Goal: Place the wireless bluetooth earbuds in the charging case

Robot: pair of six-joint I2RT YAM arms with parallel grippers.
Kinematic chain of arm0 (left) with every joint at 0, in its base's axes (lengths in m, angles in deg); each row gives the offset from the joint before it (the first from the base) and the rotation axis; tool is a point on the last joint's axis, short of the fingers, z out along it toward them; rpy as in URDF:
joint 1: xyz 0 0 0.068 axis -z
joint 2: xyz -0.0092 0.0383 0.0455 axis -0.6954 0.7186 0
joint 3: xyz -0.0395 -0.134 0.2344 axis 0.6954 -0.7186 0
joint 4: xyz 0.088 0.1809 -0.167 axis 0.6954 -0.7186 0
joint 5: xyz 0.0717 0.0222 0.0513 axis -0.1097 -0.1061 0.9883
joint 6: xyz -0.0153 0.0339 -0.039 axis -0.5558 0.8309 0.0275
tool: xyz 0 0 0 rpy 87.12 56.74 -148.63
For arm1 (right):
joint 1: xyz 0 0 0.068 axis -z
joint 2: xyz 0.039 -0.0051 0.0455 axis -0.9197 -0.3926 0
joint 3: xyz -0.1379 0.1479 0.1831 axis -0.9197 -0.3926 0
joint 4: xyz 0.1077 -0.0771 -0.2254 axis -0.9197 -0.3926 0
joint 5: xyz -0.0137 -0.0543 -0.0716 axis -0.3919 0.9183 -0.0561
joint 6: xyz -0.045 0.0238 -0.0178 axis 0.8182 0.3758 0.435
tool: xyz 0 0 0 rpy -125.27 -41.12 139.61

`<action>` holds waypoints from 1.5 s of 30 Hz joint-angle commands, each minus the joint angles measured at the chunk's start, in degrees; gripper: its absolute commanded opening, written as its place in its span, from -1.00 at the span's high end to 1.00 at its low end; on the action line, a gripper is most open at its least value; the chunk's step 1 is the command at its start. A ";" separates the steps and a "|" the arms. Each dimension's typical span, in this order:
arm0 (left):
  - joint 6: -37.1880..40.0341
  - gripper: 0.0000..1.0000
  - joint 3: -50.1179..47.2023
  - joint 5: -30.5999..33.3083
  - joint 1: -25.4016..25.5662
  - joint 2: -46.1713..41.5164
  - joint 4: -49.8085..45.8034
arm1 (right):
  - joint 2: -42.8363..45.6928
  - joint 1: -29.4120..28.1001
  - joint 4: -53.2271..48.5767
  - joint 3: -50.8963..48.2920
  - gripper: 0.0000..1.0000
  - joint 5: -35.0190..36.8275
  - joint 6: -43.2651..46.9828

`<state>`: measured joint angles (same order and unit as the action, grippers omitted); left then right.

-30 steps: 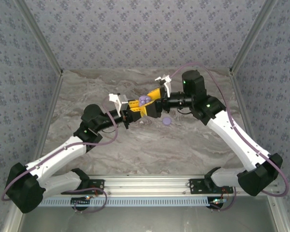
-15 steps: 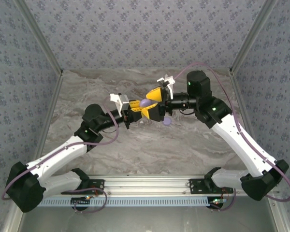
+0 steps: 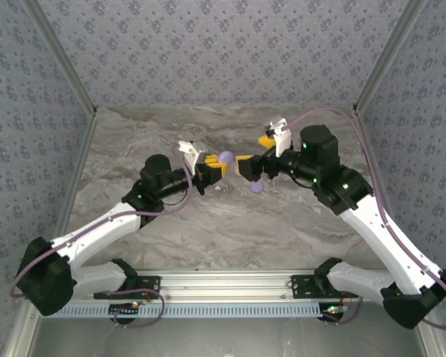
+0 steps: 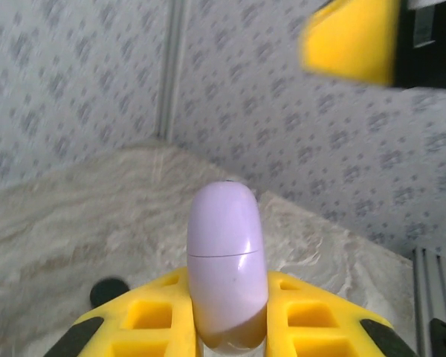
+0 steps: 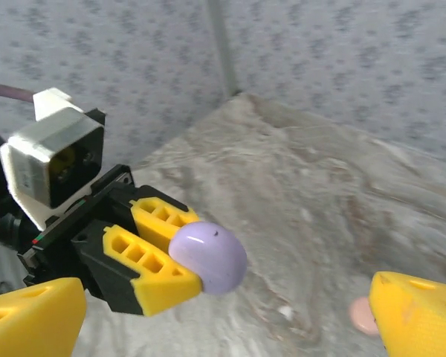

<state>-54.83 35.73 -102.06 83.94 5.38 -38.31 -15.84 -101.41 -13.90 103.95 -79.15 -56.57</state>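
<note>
Lavender charging case [image 4: 227,268]: lid shut, seam visible, centre of frame, clamped between the yellow fingers of the left gripper [image 3: 217,165], over the marble table [image 3: 208,223]. Right gripper [image 3: 255,153]: jaws spread wide, empty, just right of the case.

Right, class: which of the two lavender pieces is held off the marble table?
The smooth lavender capsule-shaped case, clamped in the yellow-fingered left gripper. The other, a smaller round lavender piece, lies loose on the grey marbled table.
</note>
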 commanded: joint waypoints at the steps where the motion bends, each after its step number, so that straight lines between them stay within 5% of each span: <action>1: -5.25 1.00 1.24 4.35 0.18 5.39 -4.62 | 2.41 0.25 -0.07 -2.93 -1.00 10.85 0.37; 11: -16.28 1.00 4.98 4.35 0.14 25.63 -2.44 | 3.18 0.38 -0.51 -11.71 -1.00 15.10 -6.08; 29: -26.06 0.97 11.83 -4.48 0.72 41.99 -4.23 | 1.15 0.76 -2.61 -13.31 -1.00 18.57 -7.00; 45: -24.30 0.11 11.66 -1.51 1.43 41.83 -8.35 | 0.68 2.11 -4.63 -12.90 -1.00 22.10 -5.73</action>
<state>-80.52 47.10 -105.93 85.14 48.24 -43.23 -15.51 -99.94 -17.00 90.72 -58.74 -62.73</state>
